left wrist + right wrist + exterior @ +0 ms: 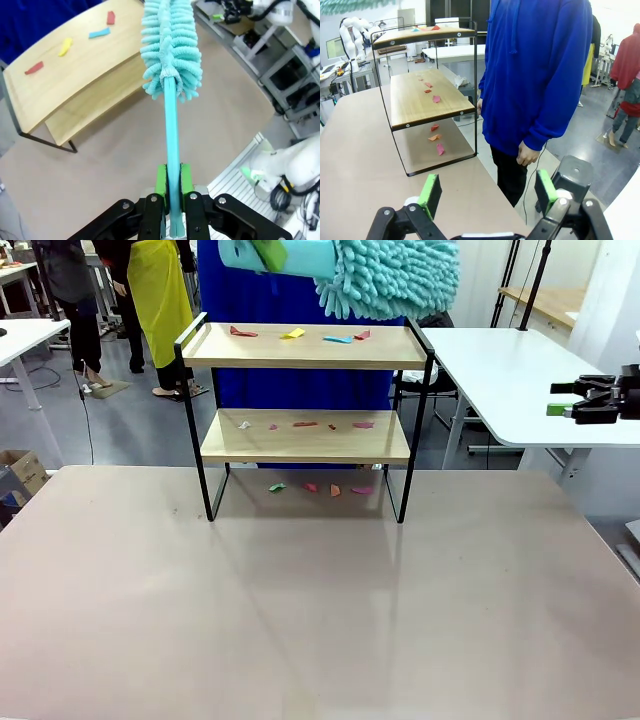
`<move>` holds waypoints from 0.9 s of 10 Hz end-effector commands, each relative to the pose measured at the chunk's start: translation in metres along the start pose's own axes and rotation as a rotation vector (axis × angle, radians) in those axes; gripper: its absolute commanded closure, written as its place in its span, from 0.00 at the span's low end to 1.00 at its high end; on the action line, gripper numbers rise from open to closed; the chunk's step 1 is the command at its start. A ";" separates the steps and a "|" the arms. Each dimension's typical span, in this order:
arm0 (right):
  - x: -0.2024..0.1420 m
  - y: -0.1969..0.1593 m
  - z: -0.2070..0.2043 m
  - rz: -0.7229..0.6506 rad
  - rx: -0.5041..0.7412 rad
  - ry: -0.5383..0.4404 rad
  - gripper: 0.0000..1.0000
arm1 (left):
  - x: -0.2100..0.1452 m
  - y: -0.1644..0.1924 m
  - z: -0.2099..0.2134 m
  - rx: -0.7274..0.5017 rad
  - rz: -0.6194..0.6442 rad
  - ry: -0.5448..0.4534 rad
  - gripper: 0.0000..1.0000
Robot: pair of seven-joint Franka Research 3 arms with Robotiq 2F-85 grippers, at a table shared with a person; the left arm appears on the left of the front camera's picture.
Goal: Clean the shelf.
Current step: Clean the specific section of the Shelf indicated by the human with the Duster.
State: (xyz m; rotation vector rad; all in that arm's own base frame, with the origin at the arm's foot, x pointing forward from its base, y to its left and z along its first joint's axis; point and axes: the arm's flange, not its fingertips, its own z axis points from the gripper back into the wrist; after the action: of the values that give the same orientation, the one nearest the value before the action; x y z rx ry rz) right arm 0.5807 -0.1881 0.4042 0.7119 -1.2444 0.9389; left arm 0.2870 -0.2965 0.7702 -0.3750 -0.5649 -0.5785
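Firstly, the left gripper (pixel 173 182): its green pads (pixel 161 179) are closed tight on the thin turquoise handle (pixel 172 130) of a duster, which runs straight out from between them. The duster's fluffy head (pixel 170 45) is held high over the right end of the shelf's top board (pixel 75 75). In the front view the head (pixel 390 278) hangs just above that end; whether it touches the board cannot be settled.

The right gripper (pixel 487 192) stands with its fingers spread wide and nothing between them. In the front view it (pixel 565 400) hangs beyond the right edge of the table (pixel 300 620), well apart from the shelf.

The shelf (pixel 300 360) stands upright on its four black legs near the far edge of the table, about midway along it.

- Top board: four paper scraps (red, yellow, blue, red), the yellow one (pixel 293 334) near the middle.
- Lower board (pixel 300 452): small scraps (pixel 305 424) in a loose row.
- Table under the shelf: more scraps (pixel 335 489) between the legs.

A person in a blue hooded top (pixel 535 75) stands just behind the shelf at the far edge, one hand (pixel 527 155) hanging down at the side.
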 end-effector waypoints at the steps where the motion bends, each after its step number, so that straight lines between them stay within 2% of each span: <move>1: 0.003 0.001 -0.001 0.004 -0.001 -0.004 0.00 | 0.016 -0.030 -0.028 0.129 0.169 -0.075 0.87; 2: 0.003 0.001 -0.001 0.004 -0.001 -0.004 0.00 | 0.027 -0.049 -0.046 0.133 0.196 -0.092 0.87; 4: 0.003 0.001 -0.001 0.004 -0.001 -0.004 0.00 | 0.045 -0.078 -0.070 0.242 0.292 -0.174 0.87; 5: 0.003 0.001 -0.001 0.004 -0.001 -0.004 0.00 | 0.051 -0.085 -0.079 0.248 0.324 -0.210 0.87; 6: 0.003 0.001 -0.001 0.004 -0.001 -0.004 0.00 | 0.057 -0.091 -0.095 0.200 0.382 -0.239 0.87; 7: 0.003 0.001 -0.001 0.004 -0.001 -0.004 0.00 | 0.063 -0.099 -0.110 0.241 0.417 -0.280 0.87; 9: 0.003 0.001 -0.001 0.004 -0.001 -0.004 0.00 | 0.070 -0.110 -0.134 0.218 0.436 -0.271 0.87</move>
State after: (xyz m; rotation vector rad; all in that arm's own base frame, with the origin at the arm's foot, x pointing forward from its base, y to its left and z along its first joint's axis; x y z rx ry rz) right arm 0.5806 -0.1883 0.4043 0.7115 -1.2446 0.9389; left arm 0.3136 -0.4500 0.7215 -0.3538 -0.7511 -0.0611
